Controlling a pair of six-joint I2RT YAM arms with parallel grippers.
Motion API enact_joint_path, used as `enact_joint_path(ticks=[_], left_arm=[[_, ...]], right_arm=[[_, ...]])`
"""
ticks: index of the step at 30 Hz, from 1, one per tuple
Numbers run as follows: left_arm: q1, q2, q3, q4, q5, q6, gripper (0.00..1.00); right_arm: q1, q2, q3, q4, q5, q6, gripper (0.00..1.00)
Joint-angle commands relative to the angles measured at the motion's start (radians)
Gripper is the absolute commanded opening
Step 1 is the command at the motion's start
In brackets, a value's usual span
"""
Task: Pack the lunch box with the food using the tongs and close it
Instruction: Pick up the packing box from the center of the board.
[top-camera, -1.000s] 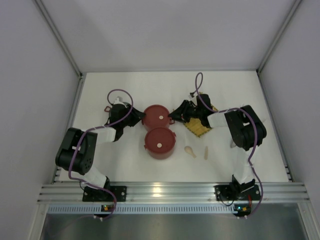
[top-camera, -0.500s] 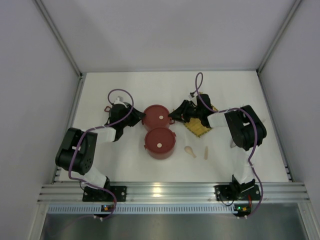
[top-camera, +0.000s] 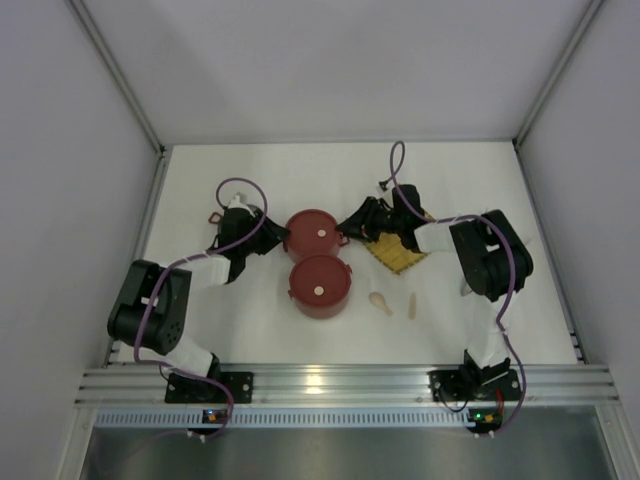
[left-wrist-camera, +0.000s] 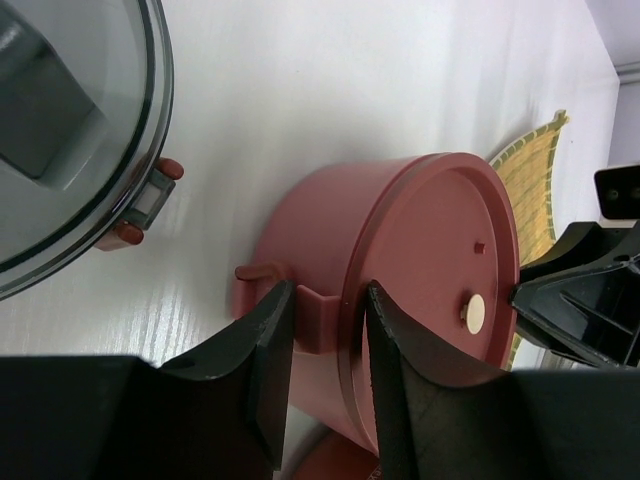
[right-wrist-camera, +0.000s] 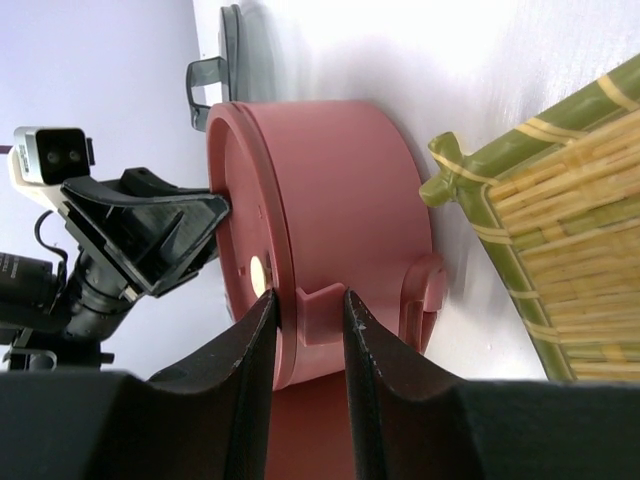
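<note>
The lunch box stands as two lidded maroon bowls: a far one (top-camera: 313, 233) and a near one (top-camera: 319, 285), each lid with a pale centre dot. My left gripper (top-camera: 275, 240) is at the far bowl's left side. In the left wrist view its jaws (left-wrist-camera: 328, 300) pinch the bowl's (left-wrist-camera: 420, 230) side tab and lid rim. My right gripper (top-camera: 347, 234) is at the same bowl's right side, and its jaws (right-wrist-camera: 308, 305) are shut over the opposite tab and lid rim of the bowl (right-wrist-camera: 330, 170). The food and the tongs are out of view.
The yellow woven mat (top-camera: 397, 255) lies just right of the far bowl, under the right arm. A beige spoon (top-camera: 380, 301) and a short stick (top-camera: 411, 305) lie in front of it. A clear dark-rimmed lid (left-wrist-camera: 70, 130) lies left of the left gripper.
The left gripper's jaws have narrowed slightly onto the far bowl's tab, and the left arm's elbow has shifted a little. The right gripper and both bowls stay where they were.
</note>
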Motion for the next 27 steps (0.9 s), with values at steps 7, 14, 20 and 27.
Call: enact_joint_path(ticks=[7,14,20,27], left_arm=[[-0.007,-0.075,0.050,-0.103,0.016,0.057,0.00],[-0.007,-0.108,0.067,-0.132,0.019,0.073,0.00],[-0.010,-0.125,0.080,-0.153,0.019,0.082,0.00],[-0.014,-0.144,0.099,-0.176,0.016,0.094,0.00]], right_arm=[[0.024,-0.081,0.078,-0.011,-0.011,-0.034,0.01],[0.026,-0.094,0.092,-0.032,-0.010,-0.044,0.00],[0.026,-0.098,0.110,-0.058,-0.007,-0.061,0.00],[0.026,-0.107,0.141,-0.084,-0.010,-0.077,0.00]])
